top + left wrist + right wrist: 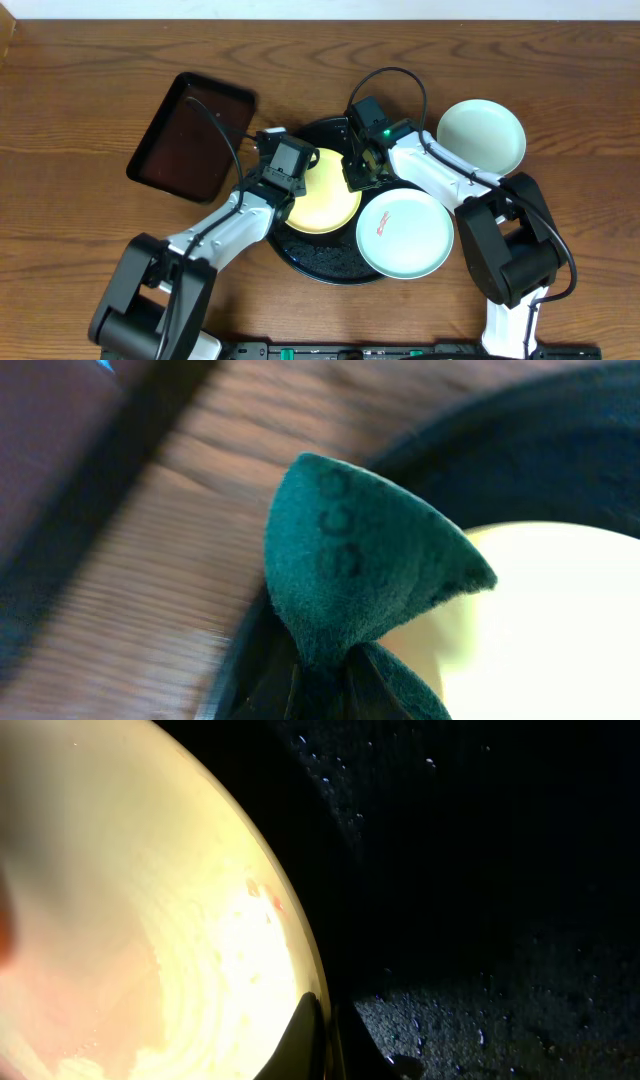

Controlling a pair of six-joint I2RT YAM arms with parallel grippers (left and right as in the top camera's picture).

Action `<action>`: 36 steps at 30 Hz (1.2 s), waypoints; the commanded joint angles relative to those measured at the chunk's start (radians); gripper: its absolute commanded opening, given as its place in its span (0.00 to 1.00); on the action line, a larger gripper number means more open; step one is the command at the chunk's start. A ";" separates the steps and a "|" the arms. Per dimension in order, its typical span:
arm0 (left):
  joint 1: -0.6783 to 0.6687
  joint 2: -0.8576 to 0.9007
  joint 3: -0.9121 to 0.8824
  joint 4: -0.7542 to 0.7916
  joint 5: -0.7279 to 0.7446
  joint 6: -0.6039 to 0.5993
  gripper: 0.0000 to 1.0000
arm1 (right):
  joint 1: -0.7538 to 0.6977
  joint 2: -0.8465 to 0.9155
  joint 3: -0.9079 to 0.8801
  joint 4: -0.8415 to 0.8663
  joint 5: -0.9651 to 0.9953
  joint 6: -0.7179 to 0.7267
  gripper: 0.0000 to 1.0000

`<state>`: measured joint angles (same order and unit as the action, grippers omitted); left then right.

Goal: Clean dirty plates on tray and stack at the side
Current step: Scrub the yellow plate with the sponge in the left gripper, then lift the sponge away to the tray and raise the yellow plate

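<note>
The round black tray (318, 262) holds a pale yellow plate (322, 200) and a mint-white plate (405, 232) with a red smear. A second mint-white plate (482, 133) lies on the table at the right. My left gripper (300, 178) is shut on a dark green cloth (350, 560) at the yellow plate's left edge (540, 620). My right gripper (358, 172) is shut on the yellow plate's rim (322, 1030), one finger inside, one outside. The yellow plate (150, 920) shows a tiny red speck.
A smaller rectangular dark tray (192, 135) lies at the back left on the wooden table (80, 120). The black tray floor (480, 870) is wet-speckled. Cables run over both arms.
</note>
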<state>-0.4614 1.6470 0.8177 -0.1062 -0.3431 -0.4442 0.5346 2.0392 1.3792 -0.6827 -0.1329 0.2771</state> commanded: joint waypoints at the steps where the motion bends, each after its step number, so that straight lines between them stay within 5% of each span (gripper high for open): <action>1: 0.018 -0.063 -0.008 -0.014 -0.242 0.071 0.08 | -0.010 0.014 -0.002 -0.010 0.053 -0.009 0.01; 6: 0.018 -0.171 -0.008 -0.013 -0.143 0.064 0.07 | -0.010 0.013 0.008 -0.014 0.053 -0.009 0.01; 16: 0.094 -0.341 -0.008 -0.020 0.416 -0.149 0.08 | -0.009 -0.062 0.101 -0.048 0.062 -0.079 0.01; 27: 0.329 -0.342 -0.008 -0.153 0.430 -0.148 0.08 | -0.004 -0.195 0.145 -0.123 0.354 -0.158 0.01; 36: 0.485 -0.341 -0.008 -0.214 0.442 -0.146 0.08 | 0.113 -0.280 0.145 -0.113 0.775 -0.254 0.01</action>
<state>0.0063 1.3109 0.8135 -0.3180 0.0807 -0.5808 0.5892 1.8141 1.5043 -0.8028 0.4248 0.0895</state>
